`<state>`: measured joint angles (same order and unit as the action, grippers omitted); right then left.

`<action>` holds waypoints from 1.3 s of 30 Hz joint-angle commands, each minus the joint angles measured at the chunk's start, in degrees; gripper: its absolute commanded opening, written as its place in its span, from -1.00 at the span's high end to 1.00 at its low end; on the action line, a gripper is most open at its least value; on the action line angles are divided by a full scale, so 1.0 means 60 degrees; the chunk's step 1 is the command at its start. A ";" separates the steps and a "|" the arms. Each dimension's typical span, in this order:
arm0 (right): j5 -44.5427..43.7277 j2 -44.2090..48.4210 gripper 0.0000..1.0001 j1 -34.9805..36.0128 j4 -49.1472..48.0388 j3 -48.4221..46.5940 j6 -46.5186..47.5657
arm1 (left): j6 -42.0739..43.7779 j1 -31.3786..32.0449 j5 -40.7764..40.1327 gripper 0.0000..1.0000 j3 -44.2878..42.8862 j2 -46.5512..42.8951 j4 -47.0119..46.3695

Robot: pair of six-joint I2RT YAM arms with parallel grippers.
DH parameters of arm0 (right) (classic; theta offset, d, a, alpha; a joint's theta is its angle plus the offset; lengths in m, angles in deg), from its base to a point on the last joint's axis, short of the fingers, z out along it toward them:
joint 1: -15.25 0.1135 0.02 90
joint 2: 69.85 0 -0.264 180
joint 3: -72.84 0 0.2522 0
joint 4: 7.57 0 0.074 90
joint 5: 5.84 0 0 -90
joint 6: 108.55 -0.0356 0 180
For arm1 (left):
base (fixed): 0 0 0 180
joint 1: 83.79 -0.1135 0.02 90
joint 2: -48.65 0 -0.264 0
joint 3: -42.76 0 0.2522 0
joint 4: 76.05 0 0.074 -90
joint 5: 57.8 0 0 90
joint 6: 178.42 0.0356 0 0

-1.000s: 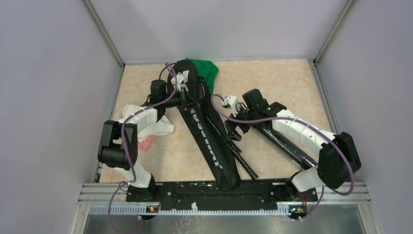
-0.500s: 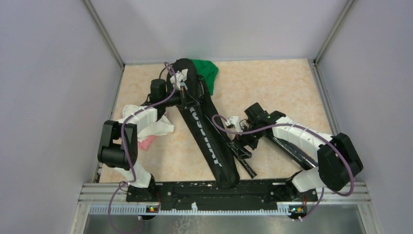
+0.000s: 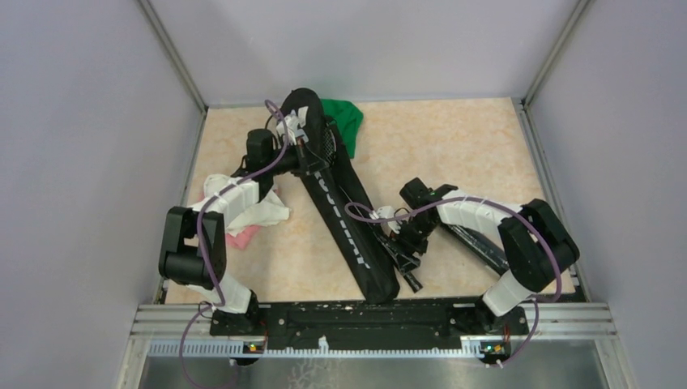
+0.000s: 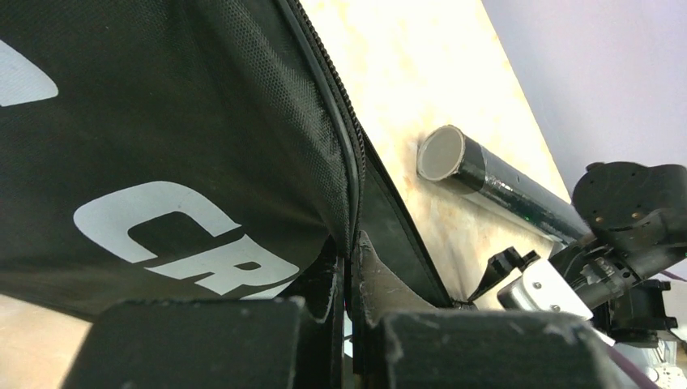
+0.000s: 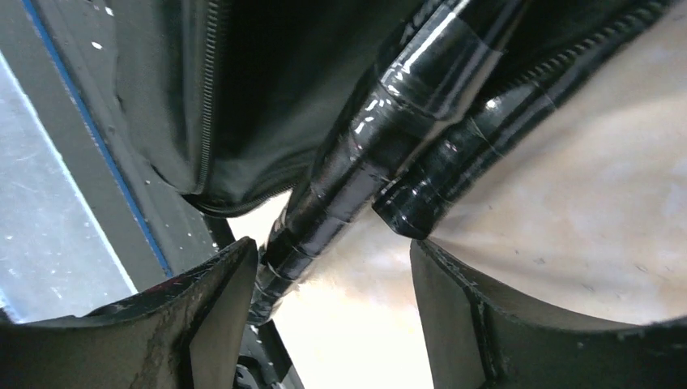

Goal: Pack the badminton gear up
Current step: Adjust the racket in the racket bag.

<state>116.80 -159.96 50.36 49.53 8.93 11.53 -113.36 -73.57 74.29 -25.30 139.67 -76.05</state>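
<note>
Since the earlier frame, the right arm has folded in toward 6 o'clock, bringing the right tool down over the racket handles. The left arm has lifted the far end of the bag slightly toward 12 o'clock.

**Top view.** The bag runs from 12 o'clock down to 6 o'clock across the middle of the surface. The left tool holds its edge near the far end. The handles stick out beside the bag's near end, at its 3 o'clock side. The tube lies further toward 3 o'clock, partly under the right arm and still outside the bag. A green cloth sits at 12 o'clock behind the bag. A white cloth and a pink cloth lie at 9 o'clock.

**Left wrist view.** The left tool is pressed together on the bag's zipper edge, holding the flap up. The tube's capped end rests on the surface at 2 o'clock, apart from the bag.

**Right wrist view.** The right tool stands apart, its fingers flanking the ends of the two glossy handles. One handle runs close past the 9 o'clock finger, and whether it touches cannot be told. Neither handle is clamped. The bag's open edge lies at 11 o'clock.

**Reading.** The right tool appears poised to grip the handles and push the rackets further in while the flap is held. The tube remains to be packed.
</note>
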 commanded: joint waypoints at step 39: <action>0.0923 -0.0897 0.69 0.0447 0.0636 -0.0924 0.0035 | -0.0545 0.0150 -0.0941 1.00 0.0296 -0.0886 -0.0860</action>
<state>122.00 -166.69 52.57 54.36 4.77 9.61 -117.02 -72.89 68.25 -23.79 137.59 -76.86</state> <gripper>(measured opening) 0.256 0.016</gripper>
